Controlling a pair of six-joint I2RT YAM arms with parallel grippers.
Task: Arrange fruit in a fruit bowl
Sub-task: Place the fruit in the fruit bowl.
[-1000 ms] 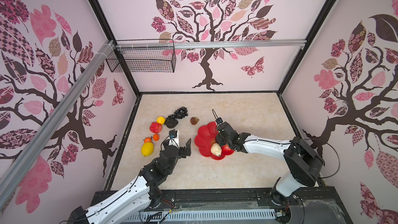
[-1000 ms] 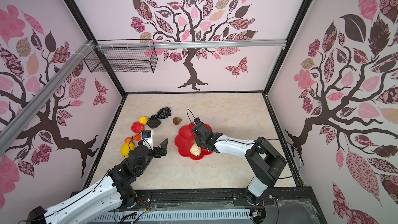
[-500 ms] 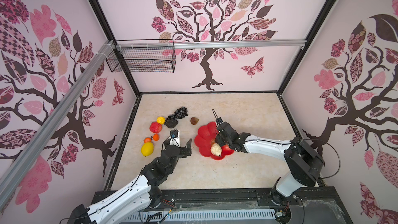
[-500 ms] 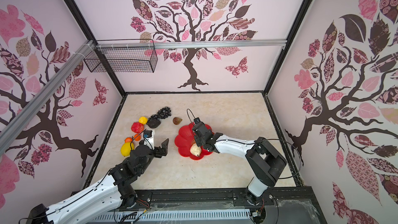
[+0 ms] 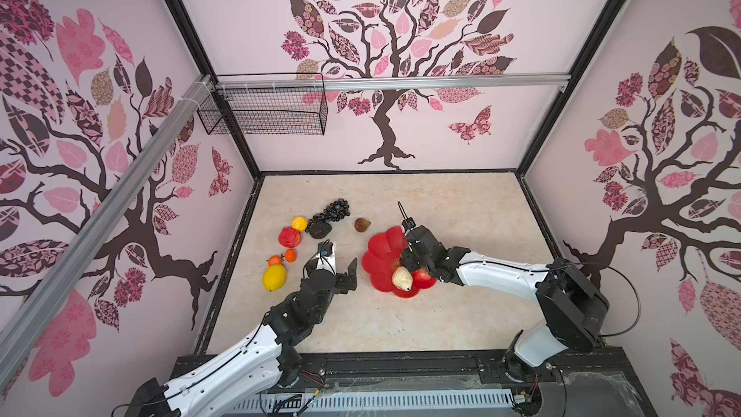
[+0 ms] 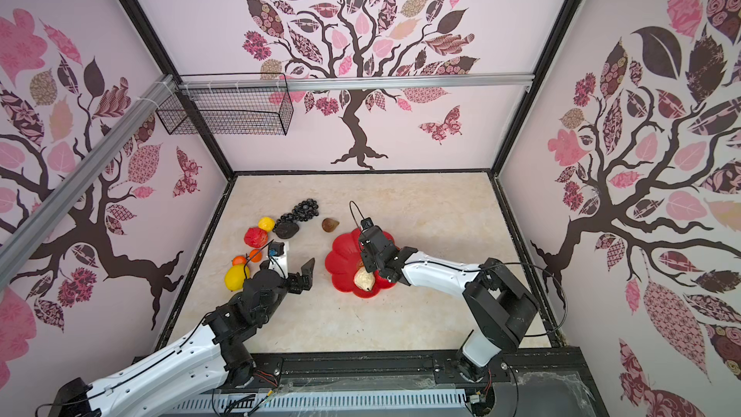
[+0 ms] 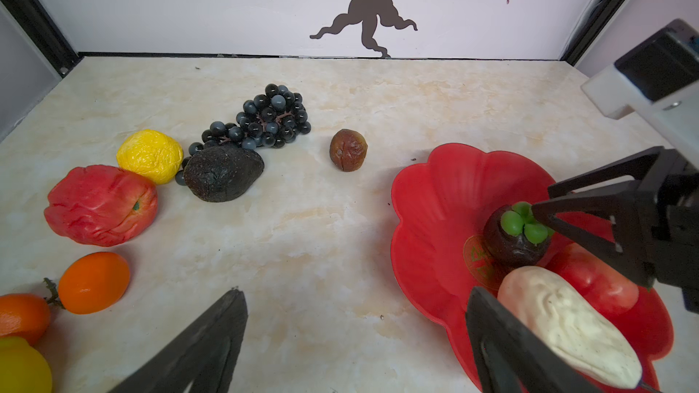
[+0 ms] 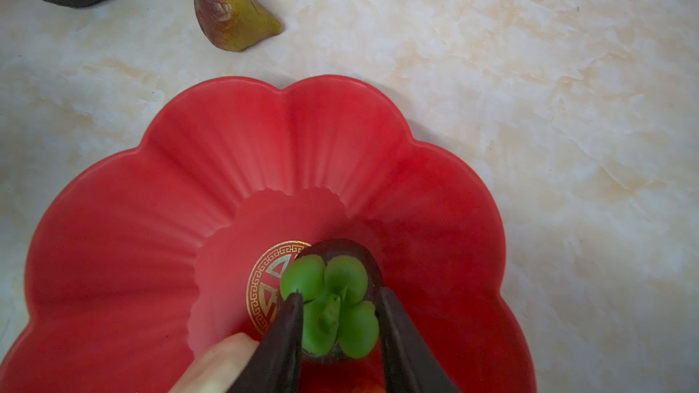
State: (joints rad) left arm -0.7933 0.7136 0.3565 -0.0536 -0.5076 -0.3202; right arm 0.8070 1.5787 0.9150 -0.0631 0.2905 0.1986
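Observation:
The red petal-shaped fruit bowl [image 5: 377,250] [image 8: 151,221] holds a cream pear [image 5: 401,278] [image 7: 567,327], a red fruit [image 7: 594,285] and a dark round fruit with green leaves [image 8: 340,277] [image 7: 510,243]. My right gripper [image 8: 339,294] [image 5: 405,262] hangs over the bowl, open, its fingers either side of the dark fruit, which rests by the gold emblem [image 8: 264,289]. My left gripper [image 7: 355,293] [image 5: 337,264] is wide open and empty above bare table, left of the bowl. Grapes [image 7: 272,117], avocado [image 7: 223,177], fig [image 7: 348,149], apple [image 7: 100,204], lemons [image 7: 149,155] and oranges [image 7: 92,281] lie on the table.
The loose fruit is spread over the table's left half [image 5: 288,250], the fig near the middle by the bowl. A black wire basket [image 5: 264,114] hangs high on the rail at the back left. Walls close the table on three sides.
My right gripper's jaws have spread apart around the dark leafy fruit in the bowl. The left arm has hardly moved.

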